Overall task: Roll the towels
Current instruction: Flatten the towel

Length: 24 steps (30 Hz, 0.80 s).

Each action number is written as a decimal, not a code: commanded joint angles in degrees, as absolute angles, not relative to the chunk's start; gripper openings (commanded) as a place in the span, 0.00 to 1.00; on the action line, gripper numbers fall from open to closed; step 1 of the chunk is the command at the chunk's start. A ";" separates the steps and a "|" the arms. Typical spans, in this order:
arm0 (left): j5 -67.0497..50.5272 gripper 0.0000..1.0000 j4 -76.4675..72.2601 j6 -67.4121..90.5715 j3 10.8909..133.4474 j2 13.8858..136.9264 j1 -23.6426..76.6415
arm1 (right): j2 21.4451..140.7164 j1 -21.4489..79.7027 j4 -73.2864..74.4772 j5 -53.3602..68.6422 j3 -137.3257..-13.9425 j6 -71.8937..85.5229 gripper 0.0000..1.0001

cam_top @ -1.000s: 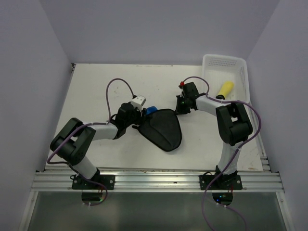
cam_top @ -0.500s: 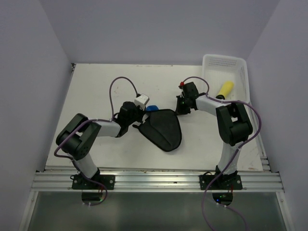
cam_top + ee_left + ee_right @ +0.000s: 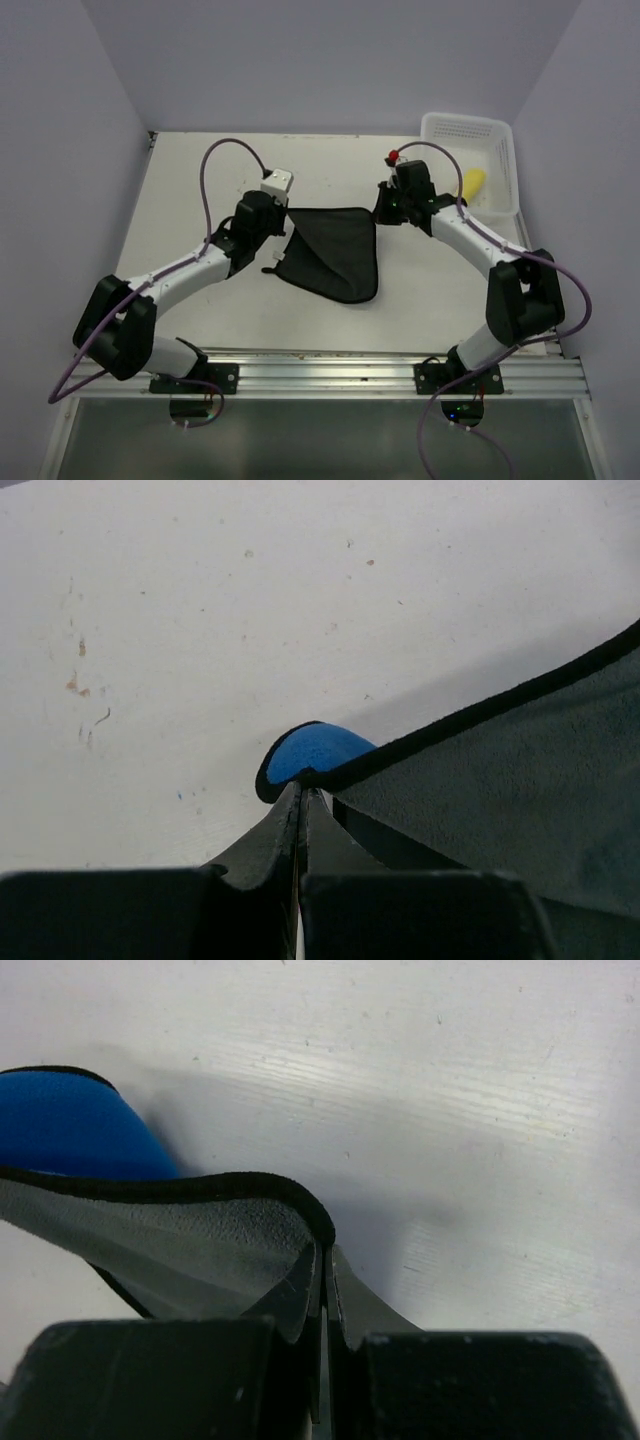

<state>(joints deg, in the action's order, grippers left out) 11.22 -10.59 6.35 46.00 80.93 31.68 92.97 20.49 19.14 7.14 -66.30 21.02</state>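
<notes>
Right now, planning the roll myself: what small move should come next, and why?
Probably lower both corners to the table so it lies flat: the left hand and right hand each pinch a far corner of the blue towel, its far edge stretched, raised between them.

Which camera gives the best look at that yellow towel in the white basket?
The top external view: only there does the yellow towel appear, lying in the basket. Neither wrist view shows it; both face the blue towel.
</notes>
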 commanded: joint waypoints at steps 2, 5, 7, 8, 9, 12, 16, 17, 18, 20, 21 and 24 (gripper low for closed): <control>16.00 0.00 3.48 9.05 51.76 79.28 32.69 | 87.20 21.53 13.28 8.61 -60.66 20.04 0.00; 19.05 0.00 10.44 9.67 56.24 80.51 34.79 | 84.29 22.76 11.78 7.30 -58.54 18.99 0.00; 20.30 0.00 14.75 10.02 58.53 81.73 36.12 | 82.63 23.46 9.25 5.02 -56.96 18.46 0.00; 21.69 0.00 16.77 10.37 59.06 82.17 36.91 | 80.44 24.16 7.40 4.05 -53.99 18.20 0.00; 22.06 0.00 17.05 10.55 59.50 82.87 37.09 | 79.38 24.34 3.12 3.09 -52.22 18.19 0.00; 22.59 0.00 17.40 10.37 60.20 83.76 37.27 | 75.24 24.70 -2.88 -0.35 -45.63 18.37 0.00; 23.99 0.00 17.58 9.76 62.57 86.04 37.62 | 73.39 24.70 -10.35 -6.32 -40.97 16.79 0.00; 24.52 0.00 17.58 9.67 63.19 86.57 37.79 | 73.13 24.70 -11.94 -7.89 -39.48 16.00 0.00; 24.61 0.00 17.49 9.32 64.41 87.70 37.79 | 72.86 24.78 -13.61 -8.69 -38.59 15.82 0.00; 25.65 0.00 17.49 9.14 66.26 88.94 38.05 | 72.69 24.79 -19.05 -9.66 -36.22 14.69 0.00; 26.36 0.00 17.58 8.97 67.05 90.25 38.23 | 72.69 24.79 -22.20 -10.10 -35.08 14.68 0.00; 27.68 0.00 16.97 8.09 70.13 91.93 38.58 | 73.39 24.70 -25.22 -11.86 -34.72 13.89 0.00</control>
